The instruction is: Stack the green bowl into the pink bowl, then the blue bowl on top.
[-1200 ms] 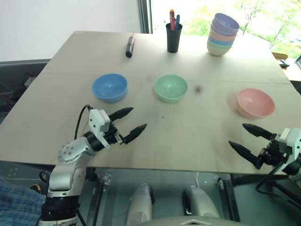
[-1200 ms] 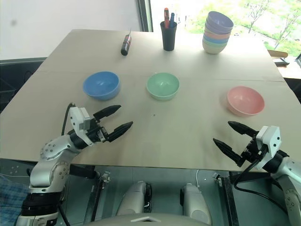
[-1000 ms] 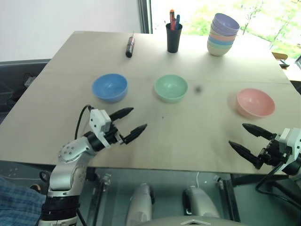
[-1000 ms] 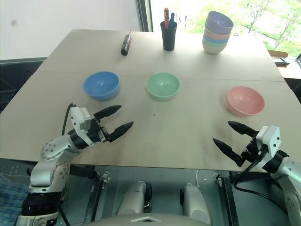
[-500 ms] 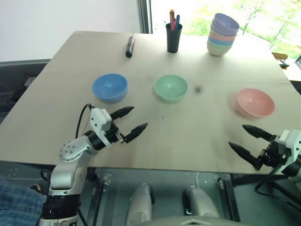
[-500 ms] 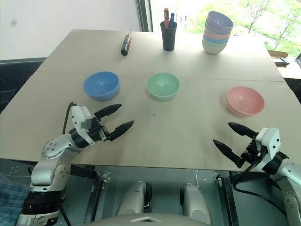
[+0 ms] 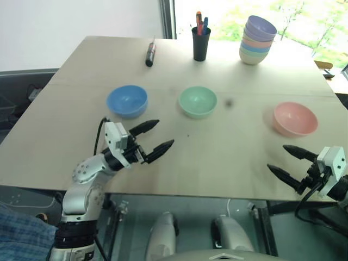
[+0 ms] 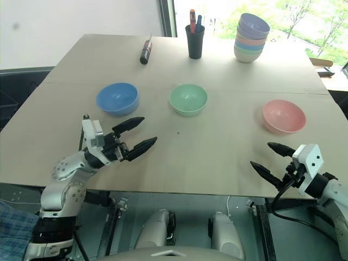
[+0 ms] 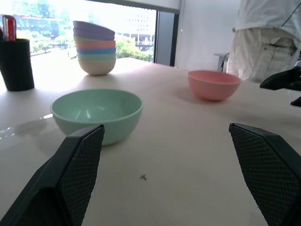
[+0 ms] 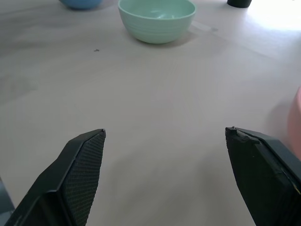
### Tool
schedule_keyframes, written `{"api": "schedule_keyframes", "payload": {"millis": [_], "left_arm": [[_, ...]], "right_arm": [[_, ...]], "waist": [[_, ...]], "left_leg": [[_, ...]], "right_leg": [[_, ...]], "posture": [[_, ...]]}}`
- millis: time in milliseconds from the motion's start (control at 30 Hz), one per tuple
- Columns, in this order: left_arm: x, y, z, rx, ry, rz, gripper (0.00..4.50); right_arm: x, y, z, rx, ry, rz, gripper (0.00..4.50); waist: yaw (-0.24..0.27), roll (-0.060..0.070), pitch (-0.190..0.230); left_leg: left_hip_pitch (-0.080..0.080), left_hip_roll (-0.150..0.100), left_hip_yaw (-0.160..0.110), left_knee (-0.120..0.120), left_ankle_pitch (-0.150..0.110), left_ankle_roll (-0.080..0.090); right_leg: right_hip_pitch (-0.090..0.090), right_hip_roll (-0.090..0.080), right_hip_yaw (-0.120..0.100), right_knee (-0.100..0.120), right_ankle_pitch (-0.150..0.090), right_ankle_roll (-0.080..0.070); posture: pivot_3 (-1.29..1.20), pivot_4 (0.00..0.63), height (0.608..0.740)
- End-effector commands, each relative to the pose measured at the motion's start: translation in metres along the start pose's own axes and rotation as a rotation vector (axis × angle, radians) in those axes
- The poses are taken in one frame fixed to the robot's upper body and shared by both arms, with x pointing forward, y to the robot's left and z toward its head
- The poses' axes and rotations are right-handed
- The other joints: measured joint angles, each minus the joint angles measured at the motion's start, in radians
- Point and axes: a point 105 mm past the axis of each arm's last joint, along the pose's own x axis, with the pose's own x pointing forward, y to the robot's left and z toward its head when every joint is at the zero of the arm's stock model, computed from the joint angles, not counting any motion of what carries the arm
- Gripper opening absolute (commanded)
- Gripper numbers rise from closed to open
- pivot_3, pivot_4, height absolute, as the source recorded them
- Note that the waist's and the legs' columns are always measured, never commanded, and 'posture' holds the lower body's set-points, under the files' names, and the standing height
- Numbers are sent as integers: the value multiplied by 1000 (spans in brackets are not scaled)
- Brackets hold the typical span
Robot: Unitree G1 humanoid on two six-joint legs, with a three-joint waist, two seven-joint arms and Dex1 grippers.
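Three bowls sit apart in a row across the middle of the table: the blue bowl (image 7: 126, 101) on the left, the green bowl (image 7: 198, 101) in the centre, the pink bowl (image 7: 295, 118) on the right. My left gripper (image 7: 165, 132) is open and empty above the table, just in front of the blue bowl, and points toward the green bowl (image 9: 96, 113). At the table's front right edge, in front of the pink bowl, my right gripper (image 7: 276, 157) is open and empty. It faces the green bowl (image 10: 156, 19) across bare tabletop.
A stack of pastel bowls (image 7: 257, 39), a black cup with pens (image 7: 200, 42) and a dark marker-like tool (image 7: 150, 54) stand along the far edge. A person (image 9: 265, 42) stands beyond the table's right side. The table's front edge (image 7: 206, 191) lies near both grippers.
The left gripper has tilted slightly upward and edged toward the bowls. The right gripper has turned a little and shifted slightly right. The bowls have not moved.
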Motion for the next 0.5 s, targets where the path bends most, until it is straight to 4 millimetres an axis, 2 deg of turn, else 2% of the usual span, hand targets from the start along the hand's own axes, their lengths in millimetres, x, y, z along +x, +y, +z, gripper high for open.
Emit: {"api": "schedule_keyframes", "payload": {"millis": [33, 300, 367, 500], "left_arm": [[10, -11, 13, -19, -91, -93, 4500], [25, -19, 17, -53, -163, -174, 4500], [28, -21, 18, -53, -173, -187, 4500], [33, -23, 17, -58, -191, -194, 4500]], "right_arm": [[-3, -31, 9, -81, 81, -105, 4290], [7, -79, 15, -273, 281, -279, 4290], [13, -86, 20, -303, 314, -282, 4290], [25, -97, 15, -322, 400, -245, 4290]], "waist": [[-1, 0, 0], [0, 0, 0], [0, 0, 0], [-2, 0, 0]], "left_leg": [[0, 0, 0, 0, 0, 0], [0, 0, 0, 0, 0, 0], [-1, 0, 0, 0, 0, 0], [-1, 0, 0, 0, 0, 0]], "right_leg": [[0, 0, 0, 0, 0, 0], [0, 0, 0, 0, 0, 0], [0, 0, 0, 0, 0, 0], [0, 0, 0, 0, 0, 0]], "posture": [[0, 150, 740], [0, 150, 740], [0, 150, 740], [0, 150, 740]]}}
